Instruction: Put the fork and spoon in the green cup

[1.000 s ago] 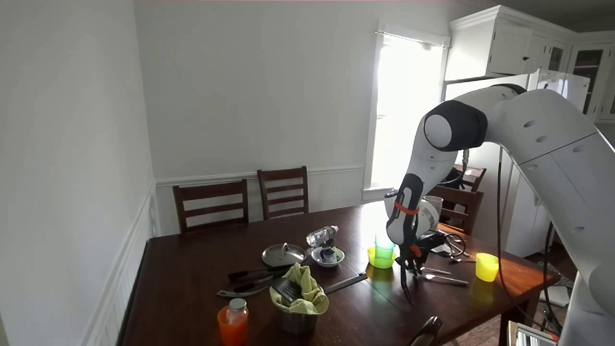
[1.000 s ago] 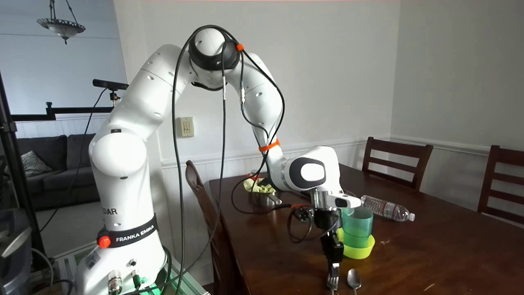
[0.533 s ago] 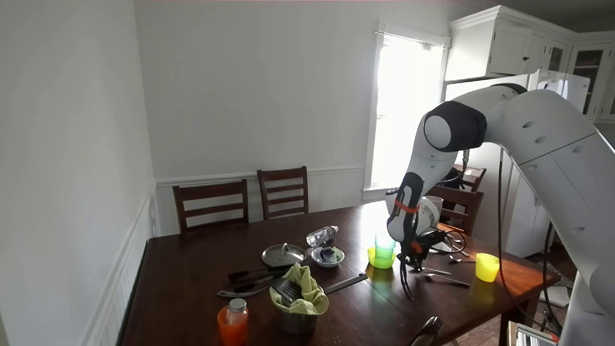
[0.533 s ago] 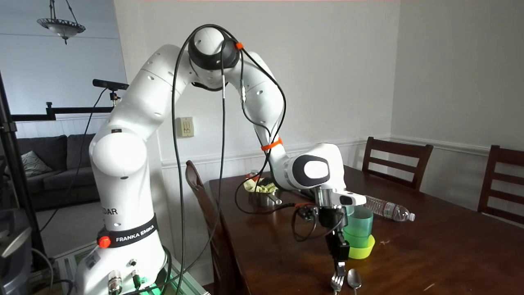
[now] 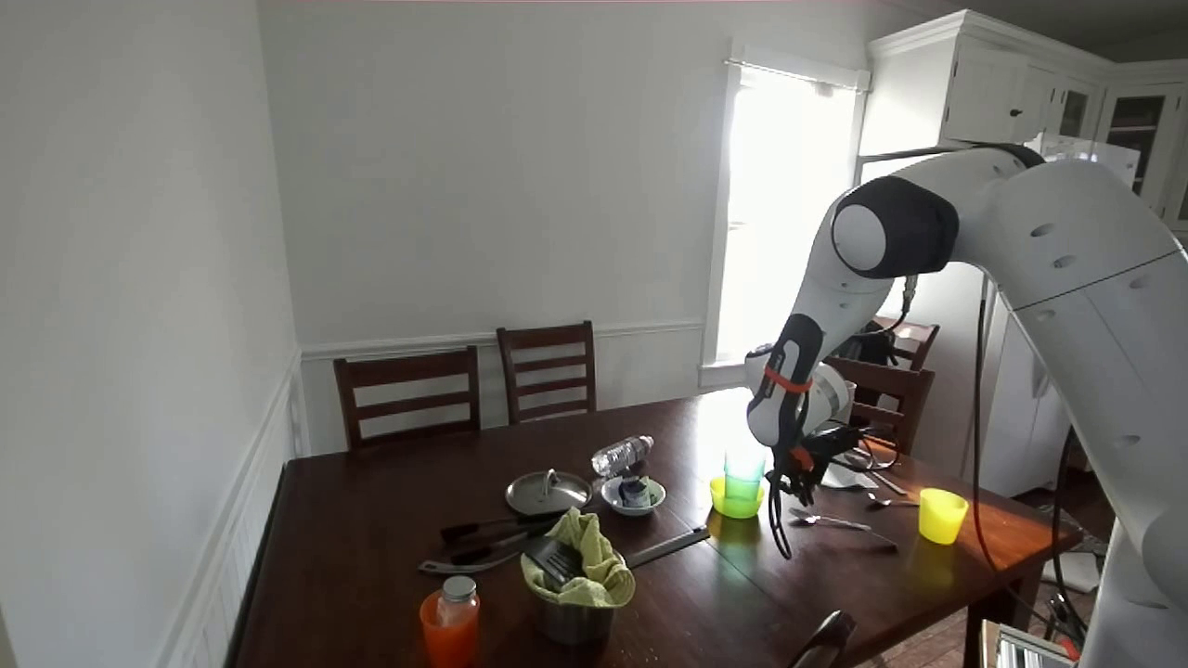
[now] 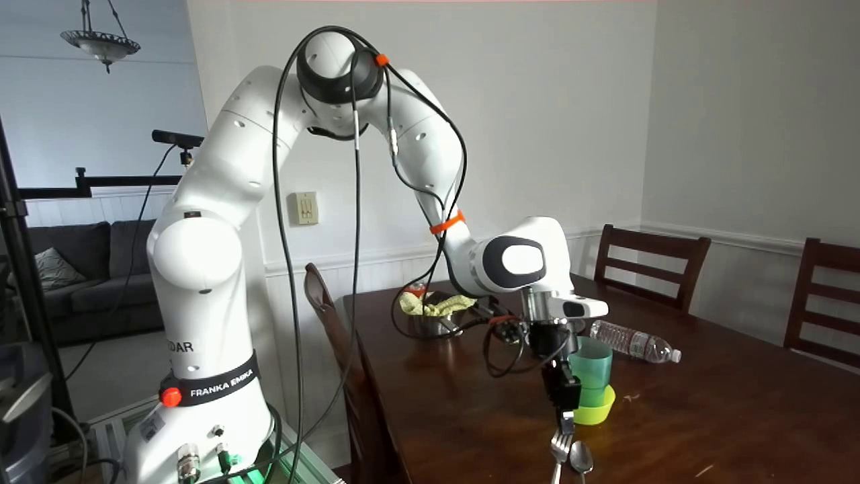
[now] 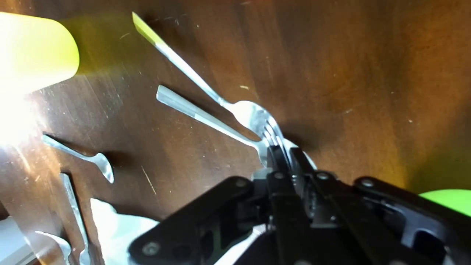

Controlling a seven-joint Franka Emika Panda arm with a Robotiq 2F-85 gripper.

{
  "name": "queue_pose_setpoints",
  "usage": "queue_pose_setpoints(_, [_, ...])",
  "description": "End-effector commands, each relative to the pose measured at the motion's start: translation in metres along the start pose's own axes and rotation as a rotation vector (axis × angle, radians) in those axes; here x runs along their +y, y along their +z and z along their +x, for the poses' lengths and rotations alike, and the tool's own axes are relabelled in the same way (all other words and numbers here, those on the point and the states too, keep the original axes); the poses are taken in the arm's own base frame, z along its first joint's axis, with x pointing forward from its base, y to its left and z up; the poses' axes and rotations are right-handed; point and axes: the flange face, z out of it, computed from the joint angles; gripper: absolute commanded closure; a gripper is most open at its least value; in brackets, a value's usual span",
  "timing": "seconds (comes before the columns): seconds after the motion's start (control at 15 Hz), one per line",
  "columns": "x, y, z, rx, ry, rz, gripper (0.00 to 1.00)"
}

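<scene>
My gripper (image 7: 288,162) is shut on the tines of the fork (image 7: 184,68), a thin silvery fork whose handle slopes away and down; I cannot tell whether the handle end touches the table. The fork also shows under the gripper (image 6: 566,420) in an exterior view (image 6: 560,446). The spoon (image 7: 217,124) lies on the table below the fork, its bowl partly hidden by the gripper; it shows also in an exterior view (image 6: 581,458). The green cup (image 6: 591,368), a translucent teal-green tumbler, stands in a lime-green bowl (image 6: 595,411) just beside the gripper.
A yellow cup (image 5: 942,517) stands near the fork's handle end. Other cutlery, including a small spoon (image 7: 103,165) and a knife (image 7: 75,206), lies nearby. A bottle (image 6: 635,341), a pot with a cloth (image 5: 575,620) and an orange-red cup (image 5: 450,631) are farther off.
My gripper has risen a little and moved toward the green cup's side. The fork's head has moved with it, and the fork now crosses above the spoon. The spoon has not moved.
</scene>
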Motion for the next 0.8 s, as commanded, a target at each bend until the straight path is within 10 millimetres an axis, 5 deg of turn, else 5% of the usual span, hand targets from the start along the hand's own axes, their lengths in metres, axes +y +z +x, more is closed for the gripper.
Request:
queue_pose_setpoints(0.0, [0.007,-0.028,-0.003,0.019,0.018,0.021,0.98])
queue_pose_setpoints(0.27, [0.012,-0.047,-0.002,0.019,0.015,0.061,0.98])
queue_pose_setpoints(0.53, [0.015,-0.045,0.000,0.003,0.019,0.064,0.98])
queue_pose_setpoints(0.6, [0.014,-0.043,-0.003,-0.002,0.002,0.076,0.66])
queue_pose_setpoints(0.73, [0.016,-0.033,-0.009,-0.025,-0.042,0.090,0.58])
